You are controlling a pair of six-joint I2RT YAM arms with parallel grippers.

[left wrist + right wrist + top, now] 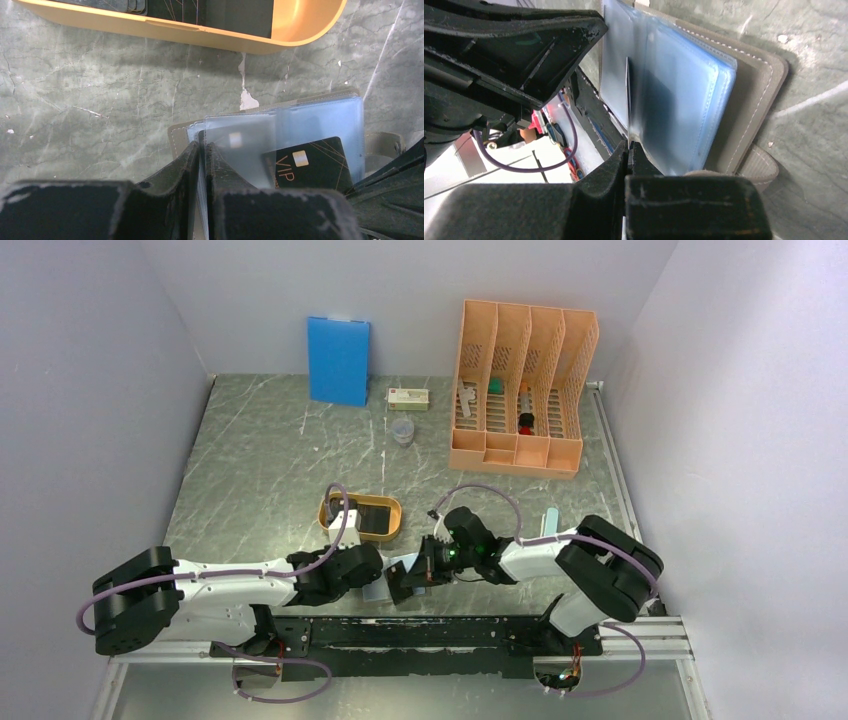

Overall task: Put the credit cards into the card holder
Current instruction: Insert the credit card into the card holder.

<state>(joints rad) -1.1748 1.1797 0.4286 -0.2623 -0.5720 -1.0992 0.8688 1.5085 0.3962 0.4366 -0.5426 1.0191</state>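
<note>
The card holder point(320, 112), grey-taupe with pale blue pockets, lies open near the table's front edge, between both grippers point(384, 587). My left gripper point(202, 146) is shut on the edge of its pocket sheets. A black credit card point(312, 162) marked VIP sits partly inside a pocket. My right gripper point(628, 146) is shut on that card, which shows dark behind the translucent pocket point(659, 105) in the right wrist view. In the top view the left gripper point(372, 573) and right gripper point(414, 575) face each other. More dark cards point(372, 517) lie in the orange oval tray point(326, 516).
The orange tray's rim point(200, 37) lies just beyond the holder. At the back stand a tall orange file rack point(520, 390), a blue board point(338, 360), a small white box point(408, 397) and a clear cup point(402, 430).
</note>
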